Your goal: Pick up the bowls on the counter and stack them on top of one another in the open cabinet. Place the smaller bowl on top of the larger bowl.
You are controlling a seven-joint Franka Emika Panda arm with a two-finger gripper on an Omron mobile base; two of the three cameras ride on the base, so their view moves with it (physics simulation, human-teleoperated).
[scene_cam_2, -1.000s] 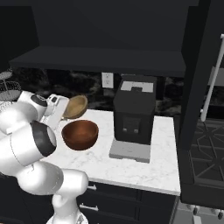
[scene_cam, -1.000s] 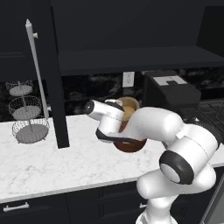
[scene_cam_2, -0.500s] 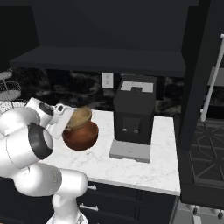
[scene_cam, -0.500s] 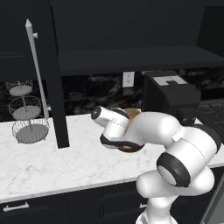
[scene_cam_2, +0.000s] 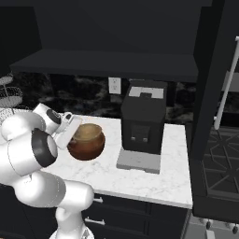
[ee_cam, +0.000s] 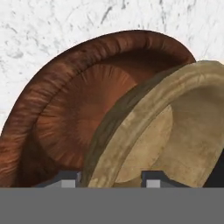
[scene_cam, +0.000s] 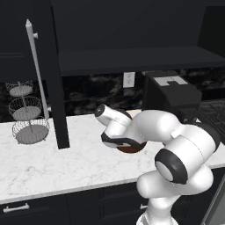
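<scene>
The two-finger gripper (ee_cam: pixel 107 180) is open around the rim of the small light tan wooden bowl (ee_cam: pixel 175 131). Just beyond it, that bowl sits inside the wide, deep reddish-brown wooden bowl (ee_cam: pixel 65 113), which rests on the white marble-veined counter (ee_cam: pixel 39 30).

Kitchen: marble counter (scene_cam: pixel 48 165), dark drawers (scene_cam: pixel 39 206), wall cabinet (scene_cam: pixel 132 59), coffee machine (scene_cam_2: pixel 142 123), stove (scene_cam_2: pixel 219 149), wire basket stand (scene_cam: pixel 27 116).
</scene>
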